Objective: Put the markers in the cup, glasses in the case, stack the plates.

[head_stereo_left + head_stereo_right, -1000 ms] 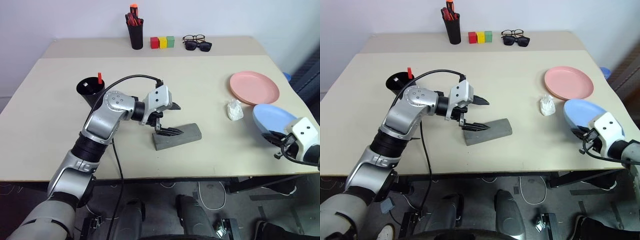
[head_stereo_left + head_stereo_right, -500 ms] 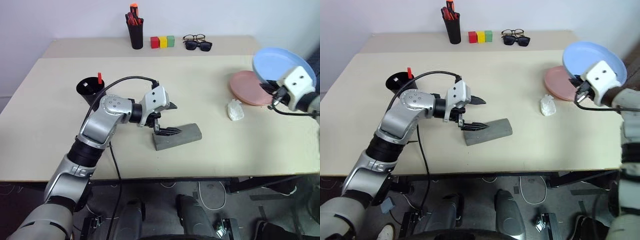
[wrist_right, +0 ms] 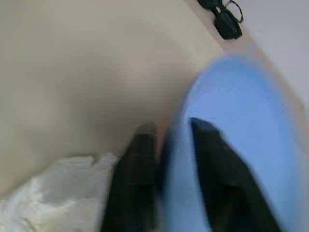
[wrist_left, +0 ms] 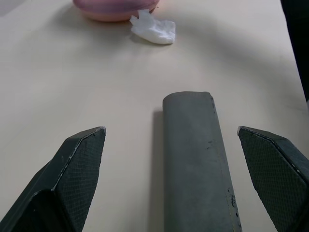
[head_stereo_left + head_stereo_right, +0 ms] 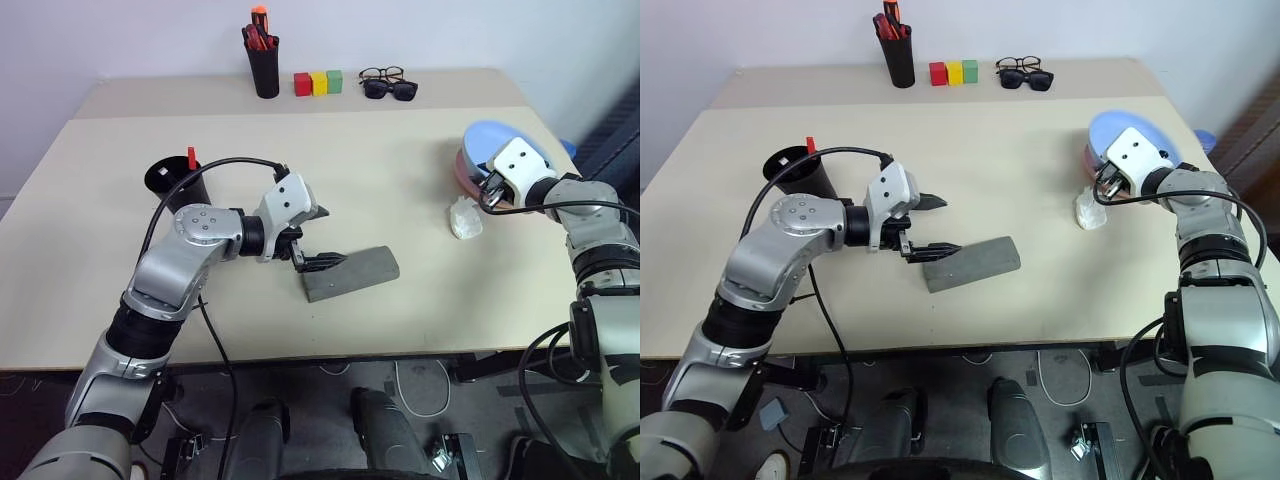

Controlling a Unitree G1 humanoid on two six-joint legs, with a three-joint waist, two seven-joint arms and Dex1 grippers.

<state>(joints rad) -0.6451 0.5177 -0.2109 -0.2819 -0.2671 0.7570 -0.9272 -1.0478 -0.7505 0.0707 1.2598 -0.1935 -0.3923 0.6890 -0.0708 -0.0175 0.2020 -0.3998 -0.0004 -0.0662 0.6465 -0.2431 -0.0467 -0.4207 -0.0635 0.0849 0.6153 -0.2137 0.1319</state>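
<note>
Light blue plate (image 5: 497,138) laid on pink plate (image 5: 462,166) at surface (image 5: 400,200) right edge, stacked as required. Right tool (image 3: 166,159) astride blue rim, fingers slightly apart; grip or release indeterminate. Left tool (image 4: 171,179) fully open, empty, straddling closed grey case (image 5: 352,272) mid-surface. Cup (image 5: 176,176) left, marker inside. Glasses (image 5: 380,73) at far edge against pale wall.

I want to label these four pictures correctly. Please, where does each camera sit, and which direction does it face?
Left and right eye views: on the head, facing forward and down at the table; both arms show.
Left wrist view: on the left wrist, facing along the open left gripper at the grey case.
Right wrist view: on the right wrist, facing along the right gripper at the blue plate.
Shared: both wrist views show the white crumpled tissue.
</note>
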